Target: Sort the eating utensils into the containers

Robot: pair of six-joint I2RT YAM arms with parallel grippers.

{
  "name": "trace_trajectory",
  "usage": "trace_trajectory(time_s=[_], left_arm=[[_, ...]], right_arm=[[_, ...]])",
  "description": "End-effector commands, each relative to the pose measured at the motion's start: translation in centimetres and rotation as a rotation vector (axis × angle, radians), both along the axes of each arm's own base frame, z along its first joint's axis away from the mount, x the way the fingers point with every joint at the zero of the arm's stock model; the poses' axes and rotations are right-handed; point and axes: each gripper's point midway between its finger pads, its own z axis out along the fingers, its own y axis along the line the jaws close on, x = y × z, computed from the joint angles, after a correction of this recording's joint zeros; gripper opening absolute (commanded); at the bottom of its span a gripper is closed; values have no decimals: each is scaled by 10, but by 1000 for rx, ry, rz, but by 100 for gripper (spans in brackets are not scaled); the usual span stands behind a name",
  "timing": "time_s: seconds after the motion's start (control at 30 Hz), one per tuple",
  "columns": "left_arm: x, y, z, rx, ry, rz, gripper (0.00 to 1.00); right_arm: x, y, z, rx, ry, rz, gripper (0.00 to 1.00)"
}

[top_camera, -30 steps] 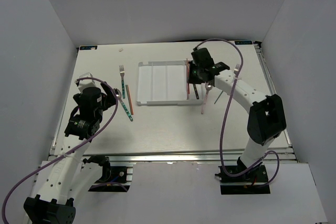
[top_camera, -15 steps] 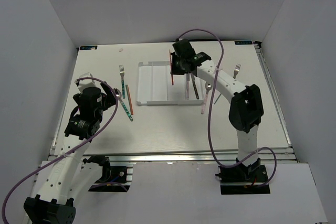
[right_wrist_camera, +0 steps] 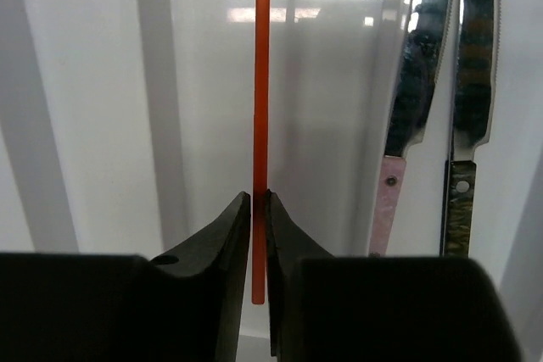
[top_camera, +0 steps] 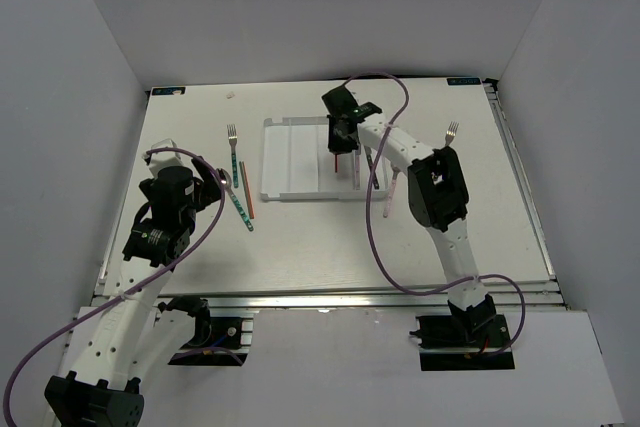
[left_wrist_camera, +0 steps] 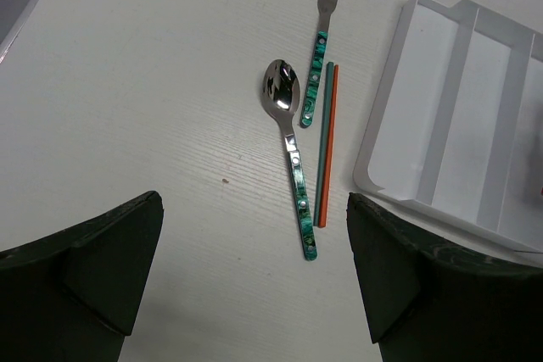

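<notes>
the tray (left_wrist_camera: 405,125) is glossy plastic, the spoon (left_wrist_camera: 291,158) mirror-bright metal, the chopstick (right_wrist_camera: 262,82) smooth, the table (left_wrist_camera: 153,108) matt.

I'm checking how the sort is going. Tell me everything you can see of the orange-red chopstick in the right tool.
The orange-red chopstick is a thin, straight stick of one plain colour, smooth like plastic or lacquered wood. The right tool pinches it near one end, with its fingers pressed on either side. It runs lengthwise over a compartment of the white tray, parallel to the dividers. Whether its far end rests on the tray floor cannot be told.
</notes>
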Motion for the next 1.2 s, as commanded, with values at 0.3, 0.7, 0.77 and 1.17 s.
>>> trace_trajectory(time_s=[0.3,0.7,0.77,1.17], left_arm=[[-1,0,0,4,1,7,98],[-1,0,0,2,-1,6,98],[-1,0,-1,3,2,4,98],[0,-2,-1,2,3,-2,98]], right_arm=[[-6,-16,48,29,-51,20,39],[-32,-146,44,-95,-55,-304,48],[-36,-167,35,-125,-32,-358,48],[5,-263,0,-171,50,-565,40]])
